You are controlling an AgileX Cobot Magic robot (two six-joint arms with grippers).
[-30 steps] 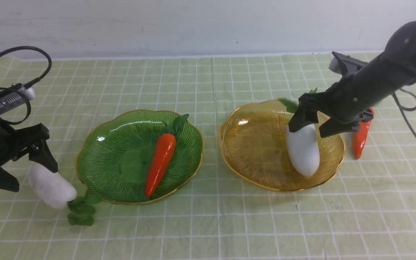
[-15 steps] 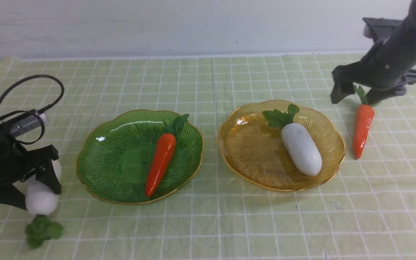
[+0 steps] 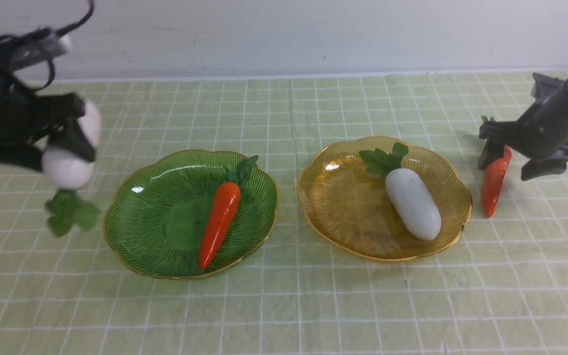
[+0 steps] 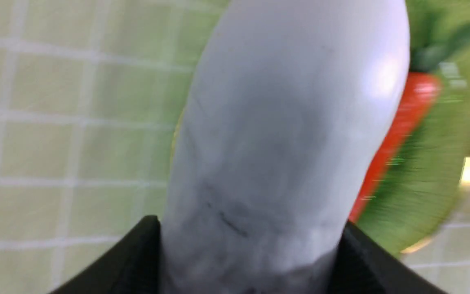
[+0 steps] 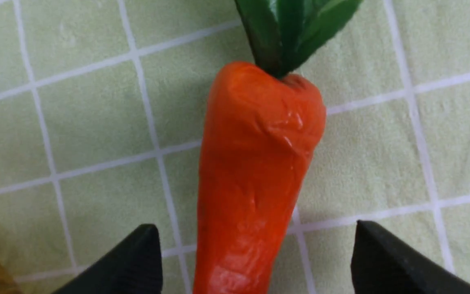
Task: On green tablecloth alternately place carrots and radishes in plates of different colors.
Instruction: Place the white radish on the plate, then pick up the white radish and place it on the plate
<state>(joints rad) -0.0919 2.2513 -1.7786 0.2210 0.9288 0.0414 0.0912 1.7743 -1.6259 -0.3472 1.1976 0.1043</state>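
the pale yellow-green tablecloth (image 3: 284,305), gridded with thin white lines, ends at a far edge against the pale wall (image 3: 284,34). you have a broad bare band of cloth along the near side, in front of both plates, and a narrow strip between them. the green plate (image 3: 138,217), translucent ribbed plastic with a scalloped gold rim, sits left of centre. the amber plate (image 3: 343,197), of the same kind, sits right of centre. the plated carrot (image 3: 219,222), a glossy orange tapered toy with green leaves, lies in the green plate, tip to the near side. the plated radish (image 3: 412,204), matte white and plump, lies in the amber plate with its leaves to the far side.

your left gripper (image 3: 50,148) hangs above the cloth, left of the green plate and clear of its rim. it is clamped on the lifted radish (image 3: 67,170), a second plump white toy whose green top hangs just beside the plate's left rim. the left wrist view is blurred; the radish fills it between two black fingers (image 4: 129,261).

your right arm slopes down from the far right. the right gripper (image 3: 508,165) sits low over the loose carrot (image 3: 492,190), a second orange toy lying on the cloth just right of the amber plate, apart from its rim. the jaws stand apart, one on each side of the carrot's body. in the right wrist view, cloth shows between each finger and the carrot.
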